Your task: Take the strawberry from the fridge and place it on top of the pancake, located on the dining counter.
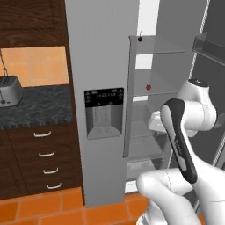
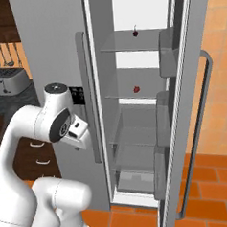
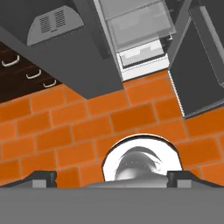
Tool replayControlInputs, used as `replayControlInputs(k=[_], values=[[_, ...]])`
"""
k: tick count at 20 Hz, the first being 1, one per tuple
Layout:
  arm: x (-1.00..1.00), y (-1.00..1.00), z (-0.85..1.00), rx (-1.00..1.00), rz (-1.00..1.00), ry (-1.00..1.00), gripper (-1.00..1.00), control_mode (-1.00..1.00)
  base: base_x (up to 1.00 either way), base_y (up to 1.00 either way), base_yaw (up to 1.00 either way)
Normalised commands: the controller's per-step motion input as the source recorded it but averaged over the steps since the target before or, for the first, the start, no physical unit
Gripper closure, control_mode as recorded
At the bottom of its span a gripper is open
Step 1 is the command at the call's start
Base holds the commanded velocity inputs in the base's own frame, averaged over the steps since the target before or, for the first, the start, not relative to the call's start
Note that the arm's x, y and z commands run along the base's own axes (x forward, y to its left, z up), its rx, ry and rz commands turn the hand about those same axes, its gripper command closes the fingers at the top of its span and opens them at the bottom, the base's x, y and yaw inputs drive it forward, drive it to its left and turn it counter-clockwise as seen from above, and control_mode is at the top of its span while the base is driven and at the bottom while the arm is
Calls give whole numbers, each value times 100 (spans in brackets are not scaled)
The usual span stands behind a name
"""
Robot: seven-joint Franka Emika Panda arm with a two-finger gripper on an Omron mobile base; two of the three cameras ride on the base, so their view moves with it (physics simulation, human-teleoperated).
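The tall grey fridge (image 1: 101, 66) (image 2: 48, 43) stands with its right door (image 2: 199, 80) swung open. The tiny red strawberry (image 1: 148, 87) (image 2: 137, 89) lies on the second glass shelf. My gripper (image 3: 113, 178) is open with nothing between its fingertips (image 3: 41, 177). It points down at the orange floor in front of the fridge, well below and short of the strawberry. My arm is folded just outside the open compartment. The pancake and the dining counter are out of view.
A darker red stemmed fruit (image 1: 140, 38) (image 2: 135, 33) sits on the top shelf. Left of the fridge are a dark speckled counter (image 1: 39, 105) with a toaster (image 1: 9, 90) and wood drawers (image 1: 44, 158). Door bins (image 2: 167, 51) line the open door.
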Motion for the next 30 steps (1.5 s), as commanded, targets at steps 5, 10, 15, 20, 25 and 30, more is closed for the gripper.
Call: replayControlInputs(k=[5,10,15,20,25,30], values=[[-7,8,-15,-20,0,12,-100,-100,0,0,0],[-5,1,-19,-20,1,14,-100,-100,0,0,0],[-13,0,-11,-6,3,1,-100,-100,0,0,0],[0,0,0,0,0,0,-100,-100,0,0,0],[0,0,0,0,-3,0,-100,-100,0,0,0],[0,0,0,0,0,0,-100,100,-8,-1,-19]])
